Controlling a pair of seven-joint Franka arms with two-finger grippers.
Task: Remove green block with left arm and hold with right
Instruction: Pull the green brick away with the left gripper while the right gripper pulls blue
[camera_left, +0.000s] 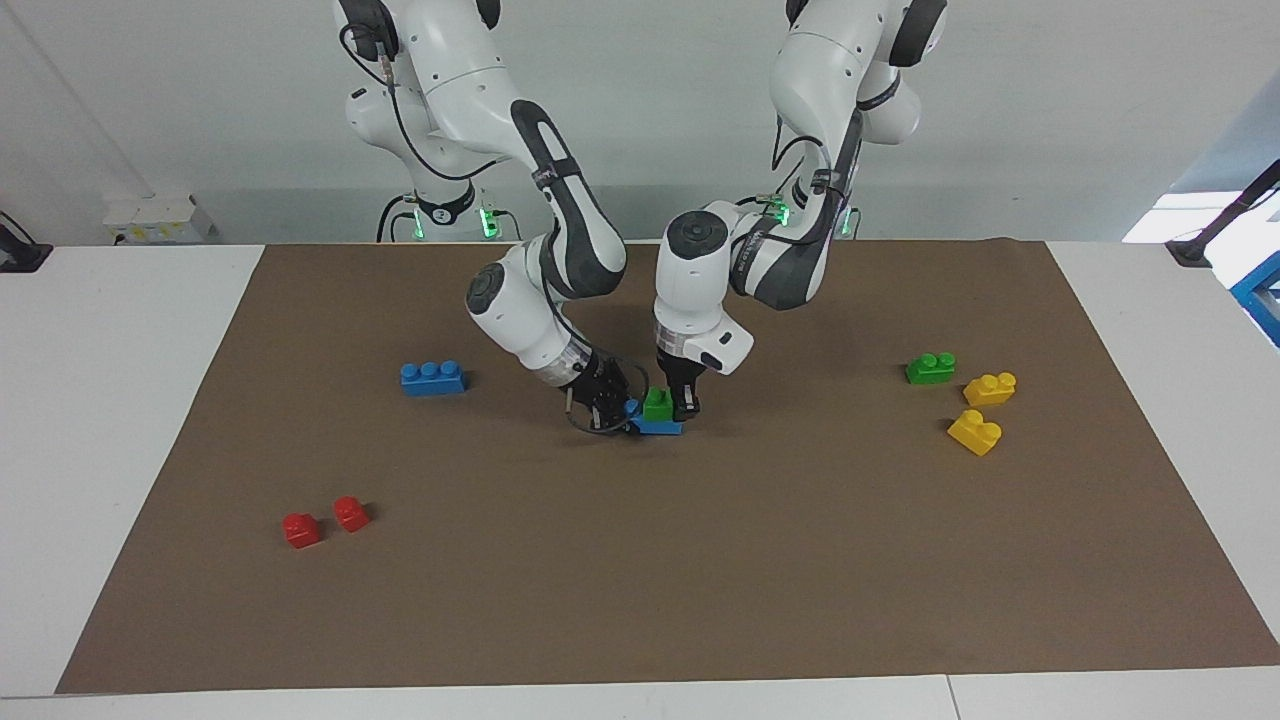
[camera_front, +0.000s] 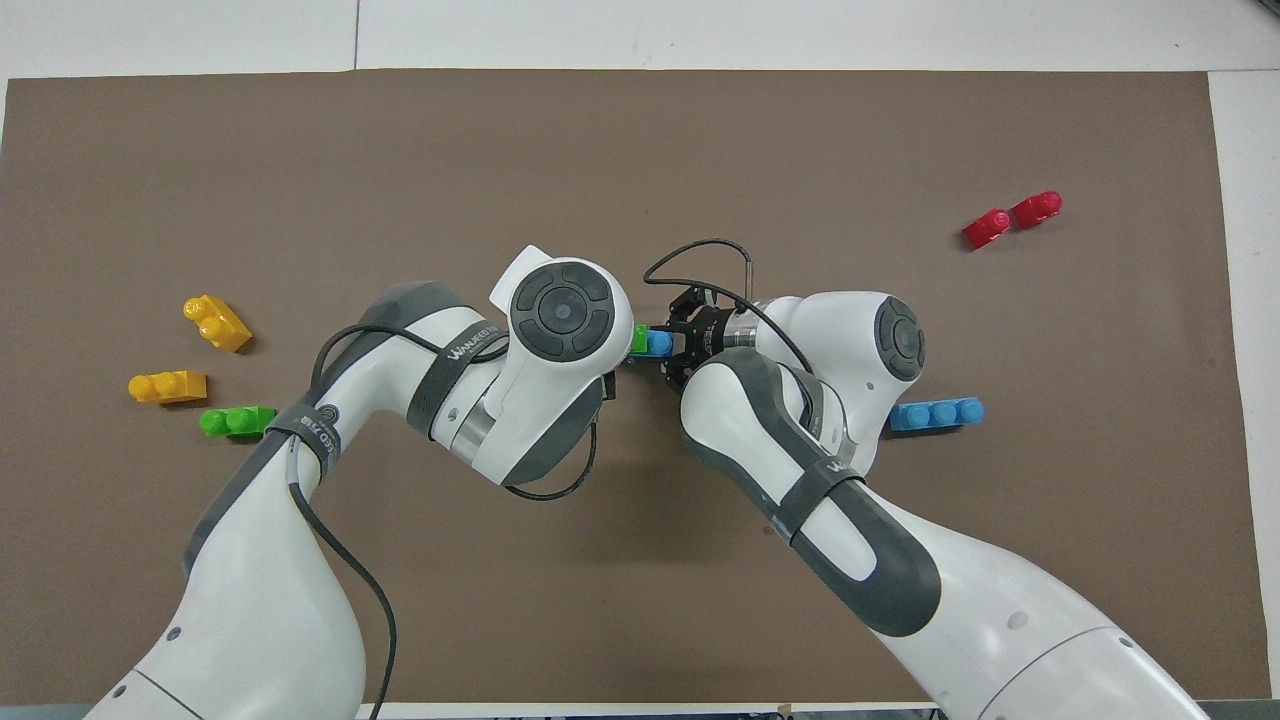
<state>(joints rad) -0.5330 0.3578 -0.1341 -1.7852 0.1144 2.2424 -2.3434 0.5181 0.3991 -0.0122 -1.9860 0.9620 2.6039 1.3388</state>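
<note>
the green block is sitting stacked on a blue brick at the middle of the brown mat on the desk. the left gripper is coming straight down with its jaws closing on the green block, apparently so it can pull upward. the right gripper is reaching in low from the side, jaws clamping the blue brick's end, likely to brace it. the green block is looking small, bright, glossy, with round studs on top.
</note>
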